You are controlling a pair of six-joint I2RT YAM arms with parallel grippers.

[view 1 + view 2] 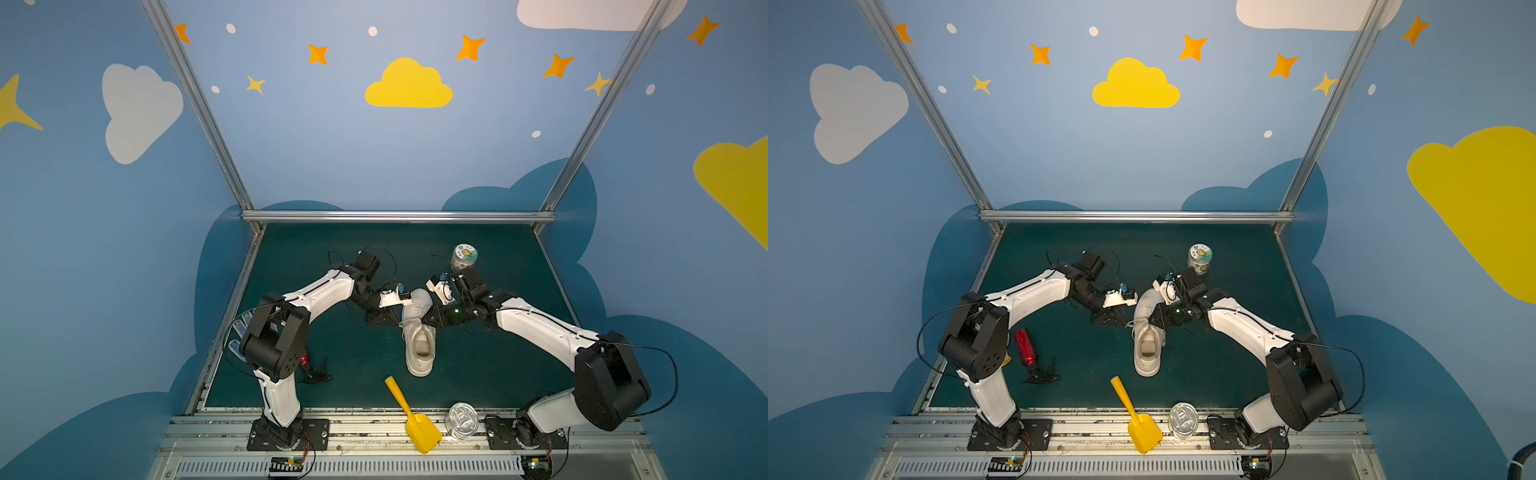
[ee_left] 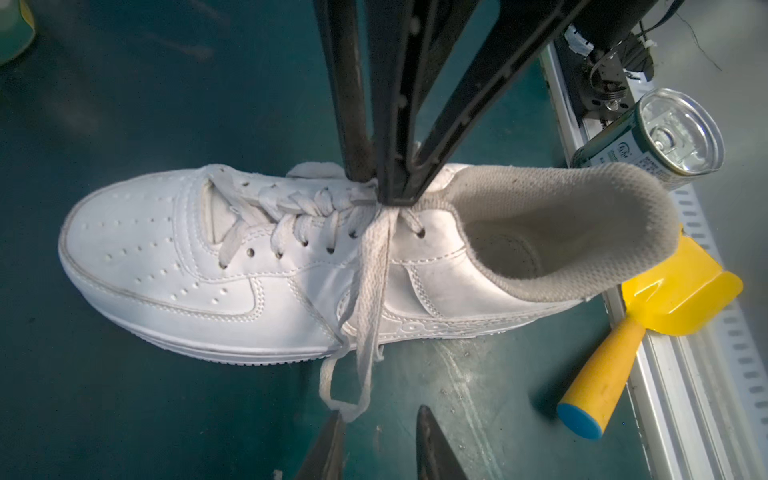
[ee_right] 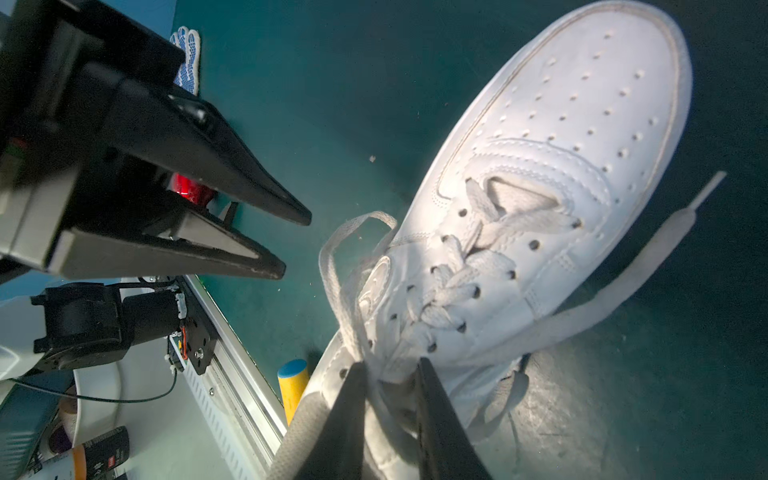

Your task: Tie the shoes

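Shoe (image 1: 419, 332) sits mid-mat (image 1: 498, 365), toe toward the back wall, between both arms. We see the right gripper (image 2: 392, 197) pinched on the laces (image 2: 374, 266) at the top eyelets. Left gripper (image 3: 297, 243) has its jaws apart and holds nothing, just beside the shoe. A lace loop lies on the mat by its fingertips (image 2: 332, 428). One lace end runs off the opposite side.
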